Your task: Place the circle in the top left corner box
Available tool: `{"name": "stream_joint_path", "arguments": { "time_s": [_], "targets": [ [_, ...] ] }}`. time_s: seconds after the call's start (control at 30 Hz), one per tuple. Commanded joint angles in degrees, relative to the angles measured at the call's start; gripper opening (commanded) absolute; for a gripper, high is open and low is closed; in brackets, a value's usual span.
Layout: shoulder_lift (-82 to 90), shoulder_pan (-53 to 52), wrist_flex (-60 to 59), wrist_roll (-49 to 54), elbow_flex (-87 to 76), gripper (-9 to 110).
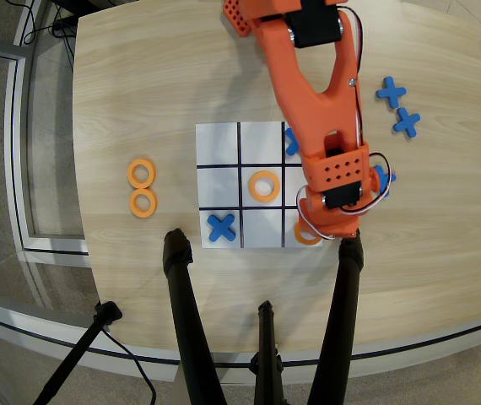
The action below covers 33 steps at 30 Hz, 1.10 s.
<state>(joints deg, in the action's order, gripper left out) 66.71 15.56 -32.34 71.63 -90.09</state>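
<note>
In the overhead view my orange arm reaches down from its base at the top to the grid's bottom right cell, the cross-free corner farthest from the base. A circle peeks out from under my gripper over that cell. The wrist hides most of the fingers, and the gripper looks shut on the circle. Another orange ring lies in the centre cell. Blue crosses occupy the bottom left cell and the top right cell, the latter partly hidden by the arm.
Two spare orange rings lie on the wood left of the grid. Loose blue crosses sit to the right, one half behind the wrist. Black tripod legs rise at the table's front edge, close to the gripper.
</note>
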Motion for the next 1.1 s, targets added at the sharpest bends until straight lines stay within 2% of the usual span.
{"name": "stream_joint_path", "arguments": {
  "time_s": [0.0, 0.77, 1.07],
  "targets": [
    [0.09, -0.53, -0.44, -0.18, 2.72, 0],
    [-1.05, -0.88, -2.55, 0.26, 2.20, 0],
    [-1.05, -1.05, -2.81, 0.26, 2.55, 6]
  ]
}}
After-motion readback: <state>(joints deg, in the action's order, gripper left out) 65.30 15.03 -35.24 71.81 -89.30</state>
